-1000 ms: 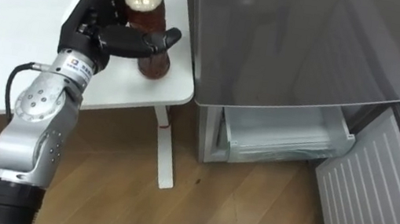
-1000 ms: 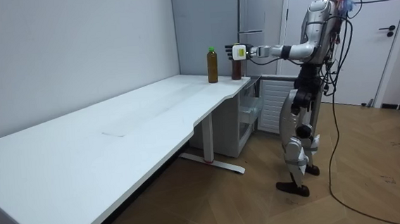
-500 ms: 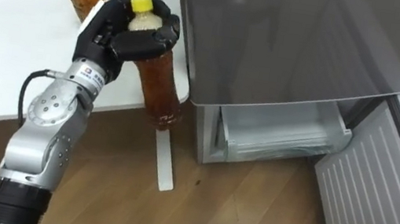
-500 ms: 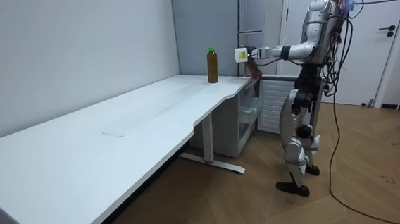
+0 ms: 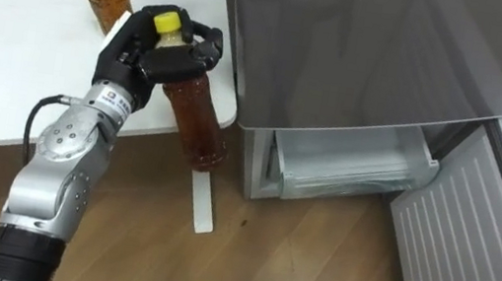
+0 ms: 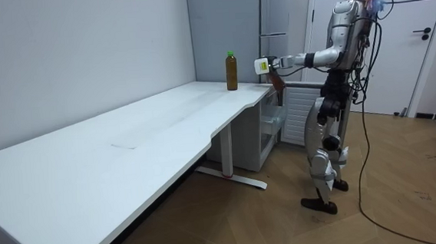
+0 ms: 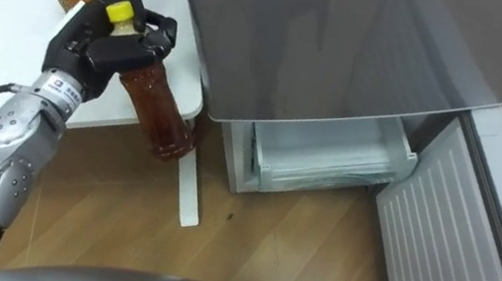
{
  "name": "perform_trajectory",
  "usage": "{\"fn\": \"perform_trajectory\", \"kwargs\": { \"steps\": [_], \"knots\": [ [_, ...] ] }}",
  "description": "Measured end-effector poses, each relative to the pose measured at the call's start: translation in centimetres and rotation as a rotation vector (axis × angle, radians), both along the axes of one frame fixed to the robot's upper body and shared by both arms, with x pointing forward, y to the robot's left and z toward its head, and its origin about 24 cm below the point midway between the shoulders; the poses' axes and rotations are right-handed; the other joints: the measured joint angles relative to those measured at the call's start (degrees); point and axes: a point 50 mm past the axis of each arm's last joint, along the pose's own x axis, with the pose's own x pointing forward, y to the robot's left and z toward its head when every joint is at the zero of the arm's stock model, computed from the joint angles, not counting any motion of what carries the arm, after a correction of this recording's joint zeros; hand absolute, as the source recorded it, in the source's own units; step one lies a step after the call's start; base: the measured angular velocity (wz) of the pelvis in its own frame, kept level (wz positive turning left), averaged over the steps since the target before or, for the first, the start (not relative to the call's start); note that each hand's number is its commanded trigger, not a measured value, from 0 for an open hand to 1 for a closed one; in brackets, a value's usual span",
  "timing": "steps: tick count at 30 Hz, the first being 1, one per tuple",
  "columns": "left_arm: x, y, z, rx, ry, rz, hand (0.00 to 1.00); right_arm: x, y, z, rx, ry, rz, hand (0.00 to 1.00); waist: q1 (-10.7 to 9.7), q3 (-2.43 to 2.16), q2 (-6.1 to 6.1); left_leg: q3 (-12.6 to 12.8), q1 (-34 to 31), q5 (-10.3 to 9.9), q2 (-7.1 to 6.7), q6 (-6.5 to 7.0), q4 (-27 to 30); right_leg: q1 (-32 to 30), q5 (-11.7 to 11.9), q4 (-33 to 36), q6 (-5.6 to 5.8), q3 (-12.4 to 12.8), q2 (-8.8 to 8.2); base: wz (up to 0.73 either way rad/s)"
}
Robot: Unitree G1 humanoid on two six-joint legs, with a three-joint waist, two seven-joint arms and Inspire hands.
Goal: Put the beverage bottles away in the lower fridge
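A plain office-like room: long white desk (image 6: pixel 127 147), grey fridge (image 5: pixel 364 48), wood floor (image 6: pixel 271 226).

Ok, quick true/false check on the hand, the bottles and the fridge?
1. The left hand is shut on the yellow-capped bottle. True.
2. That bottle stands on the table. False: it hangs tilted in the air, past the table's edge, above the floor.
3. A green-capped bottle stands upright on the table. True.
4. The lower fridge door is shut. False: it is swung open, and the drawer inside shows.
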Motion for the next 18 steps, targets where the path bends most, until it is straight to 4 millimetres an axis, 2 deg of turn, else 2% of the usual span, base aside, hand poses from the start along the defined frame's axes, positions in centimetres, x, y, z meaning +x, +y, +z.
{"fn": "perform_trajectory", "kwargs": {
  "steps": [9,11,14,18],
  "knots": [
    [0.0,-0.2,0.2,-0.026,-0.008,-0.001,1.00,0.6,0.1,0.0,0.000,-0.022,-0.004,0.00,0.3,-0.37,0.08,0.0,-0.8,0.0,0.03,0.01,0.3,-0.4,0.0,0.1,-0.01,0.0,0.01,0.00],
    [0.1,-0.4,0.7,-0.048,-0.030,-0.006,1.00,1.1,0.1,0.1,0.000,-0.036,0.000,0.00,0.3,-0.39,0.06,-0.1,-1.0,0.0,0.03,0.01,0.3,-0.5,0.0,0.1,-0.01,0.0,0.02,0.00],
    [0.2,-0.9,1.7,-0.091,-0.070,-0.016,1.00,1.8,0.1,0.1,0.000,-0.058,-0.008,0.00,0.5,-0.67,-0.10,-0.1,-0.9,0.0,0.02,0.01,0.5,-0.5,0.0,0.0,-0.01,-0.1,0.02,0.00],
    [0.2,-1.3,2.4,-0.150,-0.101,-0.024,1.00,2.5,0.3,0.1,0.008,-0.106,-0.074,0.00,0.7,-0.81,-0.05,-0.2,-0.9,0.0,0.02,0.01,0.5,-0.4,0.0,0.0,-0.01,-0.2,0.02,0.00]
  ]
}}
